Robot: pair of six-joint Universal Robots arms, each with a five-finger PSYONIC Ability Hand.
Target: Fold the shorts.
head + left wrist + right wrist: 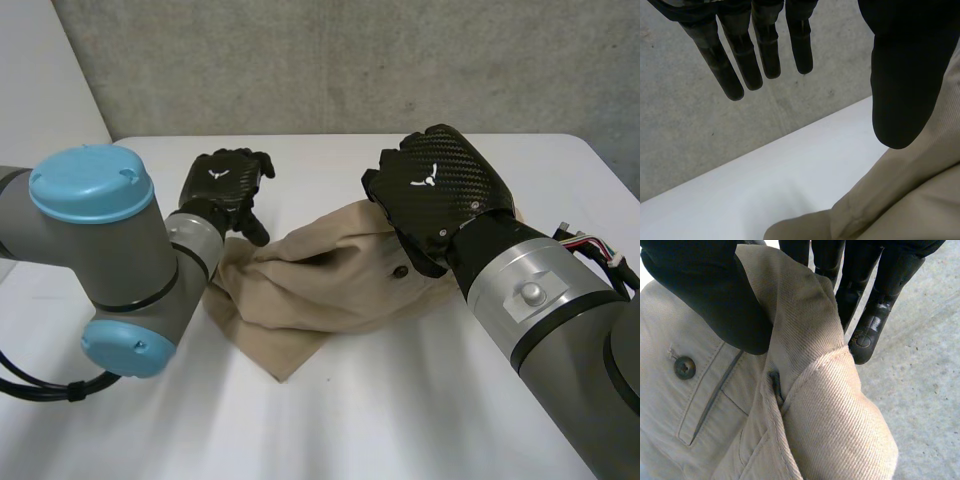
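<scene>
The beige shorts [320,280] lie bunched in the middle of the white table [400,400], partly lifted at their right end. My right hand [440,185] is shut on that end. In the right wrist view its thumb [710,300] and fingers [865,330] pinch a rolled fold of the waistband [805,315], next to a pocket button [684,367]. My left hand [225,185] hovers just above the shorts' left edge, open. In its wrist view the fingers [765,50] are straight and the thumb [900,75] stands apart over the cloth [910,200], holding nothing.
A grey concrete wall [350,60] rises behind the table's far edge. Bare tabletop [790,170] stretches beyond the left hand's fingertips and in front of the shorts. My left arm's blue-capped wrist [100,260] stands close to the shorts' left side.
</scene>
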